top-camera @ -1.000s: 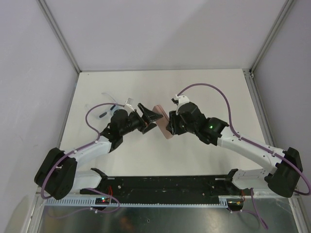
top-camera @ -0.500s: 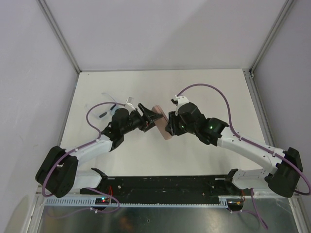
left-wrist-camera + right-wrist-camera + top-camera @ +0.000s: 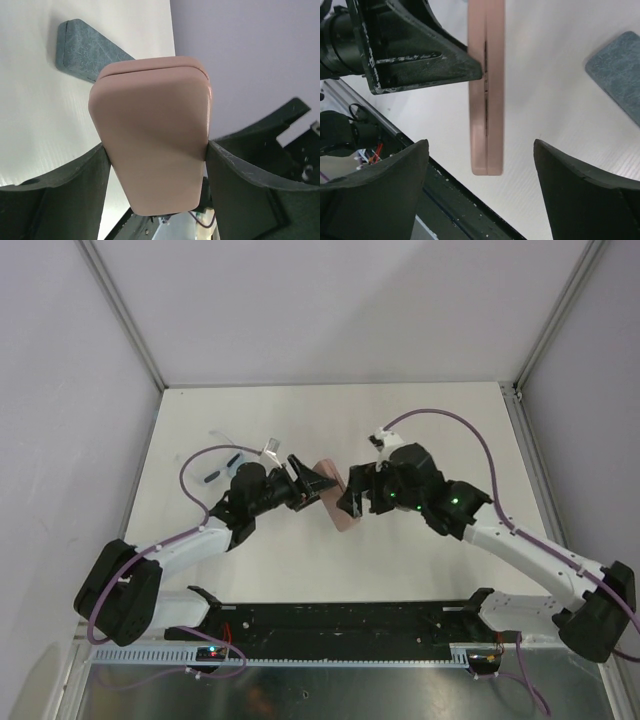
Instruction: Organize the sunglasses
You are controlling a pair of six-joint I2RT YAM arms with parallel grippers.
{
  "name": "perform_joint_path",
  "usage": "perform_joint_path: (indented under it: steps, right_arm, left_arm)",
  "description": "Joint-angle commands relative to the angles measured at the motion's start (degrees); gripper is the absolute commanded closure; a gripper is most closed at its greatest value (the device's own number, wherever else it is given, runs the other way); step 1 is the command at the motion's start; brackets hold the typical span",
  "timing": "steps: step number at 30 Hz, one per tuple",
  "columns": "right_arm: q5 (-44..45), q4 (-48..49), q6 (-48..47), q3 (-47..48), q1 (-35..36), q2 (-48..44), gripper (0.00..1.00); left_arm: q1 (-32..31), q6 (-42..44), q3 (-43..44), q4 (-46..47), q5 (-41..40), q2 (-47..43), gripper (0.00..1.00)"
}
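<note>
Pair of sunglasses [image 3: 224, 465], pale frame, dark lenses: flat on white worktop [image 3: 440, 425], behind left hand [image 3: 305, 488], just beside that arm's wrist on the side away from right hand [image 3: 348, 502], well apart from the fingers of both. Touched by neither hand.

Oblong pink case [image 3: 152, 145], lid shut: pinched between the two fingers of left hand, one finger pressed against each of two opposite sides, rounded end uppermost in left wrist view. Edge-on in right wrist view, closed seam running down its length, one left-hand fingertip against its side. Lifted off worktop.

Right hand: spread wide, directly opposite left hand, pink case between the two. Fingers standing either side of the case's near end in right wrist view, clear gap on each side, no contact seen.

Grey-blue case [image 3: 619, 70], textured, oblong: flat on worktop, ahead of left hand beyond pink case and partly hidden behind it in left wrist view; off to the side of right hand that faces away from left hand, near but apart from pink case.
</note>
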Motion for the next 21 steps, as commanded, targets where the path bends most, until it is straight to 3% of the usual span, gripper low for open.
perform_joint_path:
  steps: [1, 6, 10, 15, 21]
  right_arm:
    - [-10.3, 2.2, 0.7, -2.2, -7.0, -6.1, 0.08]
    - [-28.3, 6.9, 1.1, -6.5, -18.6, -9.8, 0.01]
    - [-43.2, 16.0, 4.3, -10.7, -22.7, -10.6, 0.01]
    - [-51.3, 33.0, 13.0, -16.5, -23.0, -12.0, 0.01]
    - [-54.1, 43.0, 17.4, -17.8, -20.2, -12.0, 0.01]
  left_arm:
    - [-0.4, 5.8, 3.6, 4.5, 4.4, -0.9, 0.68]
    - [-0.4, 6.7, 4.7, 9.7, 10.8, -1.6, 0.69]
    - [-0.3, 4.6, 6.0, 16.9, 17.1, -1.3, 0.69]
    - [-0.4, 0.0, 7.1, 26.5, 22.7, -1.5, 0.69]
    - [-0.5, -2.3, 8.3, 30.9, 25.3, -2.8, 0.68]
